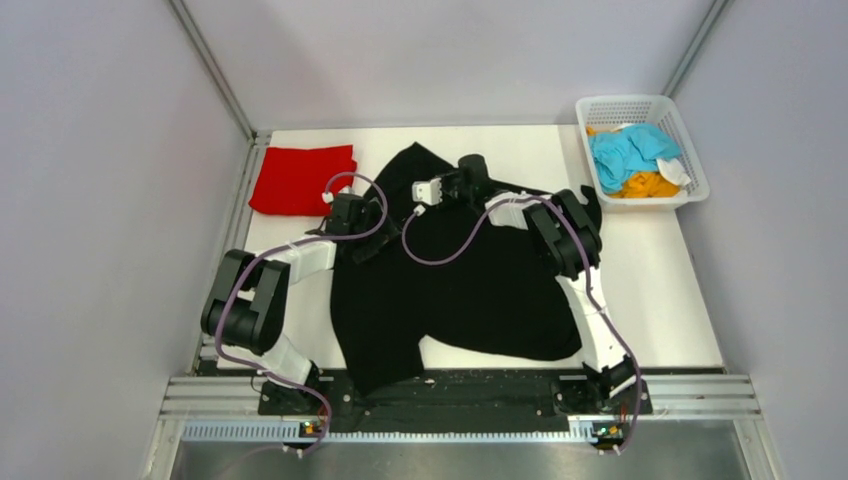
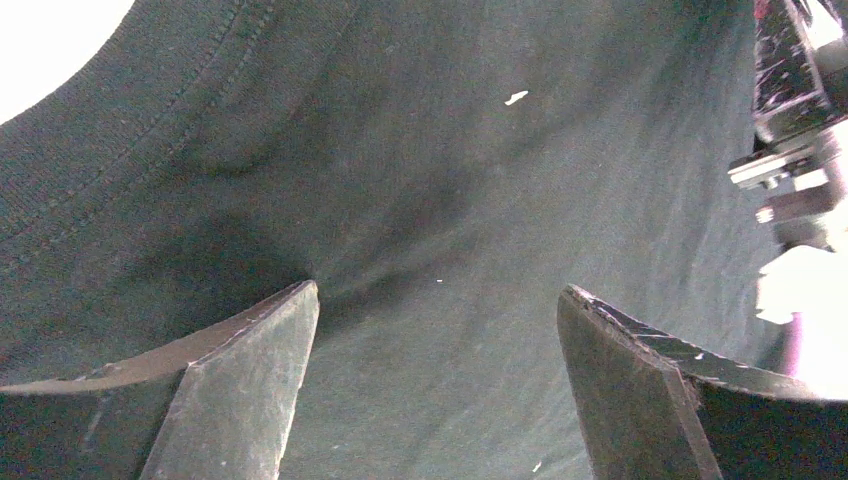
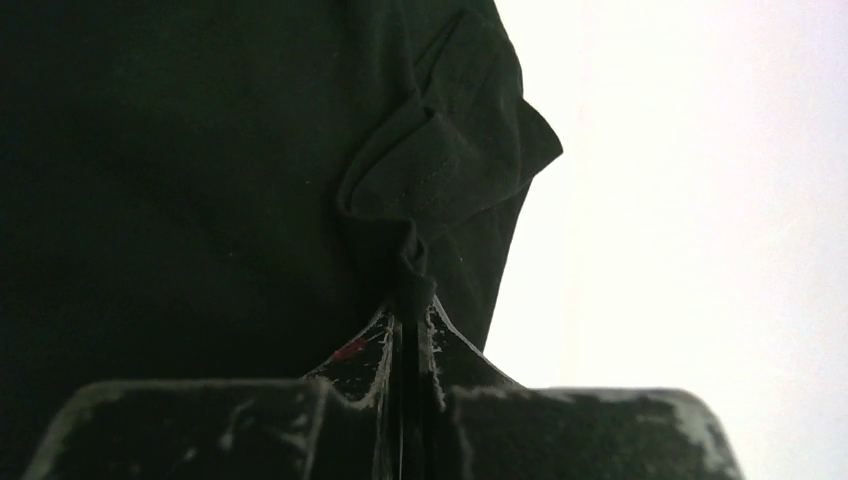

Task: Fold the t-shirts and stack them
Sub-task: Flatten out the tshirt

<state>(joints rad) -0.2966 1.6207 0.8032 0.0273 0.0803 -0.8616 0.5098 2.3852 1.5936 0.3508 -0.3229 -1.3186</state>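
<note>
Blk tee (image 1: 470, 290) — in R fingers (image 3: 455, 360)

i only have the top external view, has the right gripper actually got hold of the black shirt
Observer: Yes. The right wrist view shows the right gripper shut on a bunched fold of the black t-shirt.
Operator: and the left one
Observer: The left gripper is open, its fingers spread just above flat cloth, pinching nothing.
Operator: any edge near it
Observer: A stitched edge of the shirt curves past the upper left of the left wrist view.
</note>
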